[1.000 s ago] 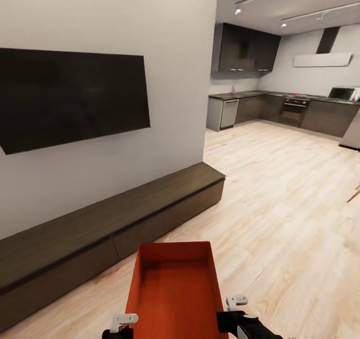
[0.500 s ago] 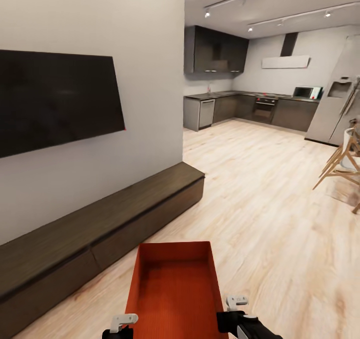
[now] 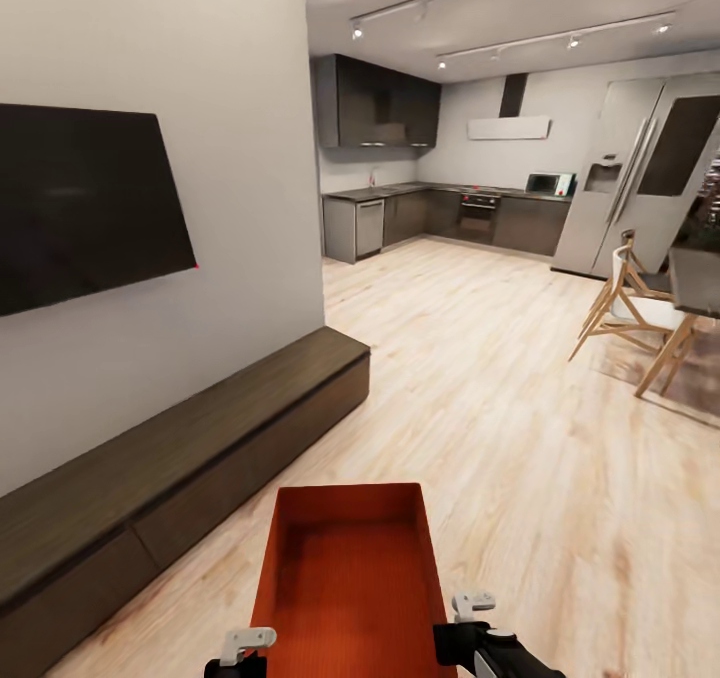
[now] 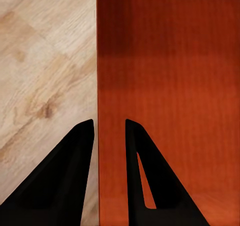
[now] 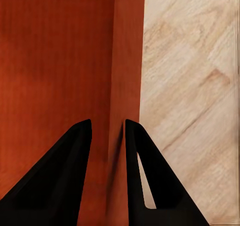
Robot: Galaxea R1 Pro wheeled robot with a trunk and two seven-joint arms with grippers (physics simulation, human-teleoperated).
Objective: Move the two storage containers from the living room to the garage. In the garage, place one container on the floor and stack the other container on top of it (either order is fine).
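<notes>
One orange-red open-top storage container (image 3: pixel 348 578) hangs low in front of me over the light wood floor of the living room, carried between both arms. My left gripper (image 3: pixel 245 648) is shut on its left side wall. In the left wrist view the black fingers (image 4: pixel 75 176) straddle that thin wall of the container (image 4: pixel 170 86), and the left gripper (image 4: pixel 109 136) pinches it. My right gripper (image 3: pixel 470 613) is shut on the right wall. There, too, the right gripper (image 5: pixel 108 136) holds the wall of the container (image 5: pixel 55 61) between its fingers.
A black TV (image 3: pixel 80 208) hangs on the pale wall at left, above a long low dark cabinet (image 3: pixel 200 438). Wood floor (image 3: pixel 480 388) runs ahead to a dark kitchen (image 3: pixel 430 213). A fridge (image 3: pixel 640 178) and wooden chairs (image 3: pixel 630 303) by a table stand at right.
The whole view has swung to the right: TV and cabinet slid left in the picture, while fridge, chairs and table came into sight. Container and grippers keep their place in the picture.
</notes>
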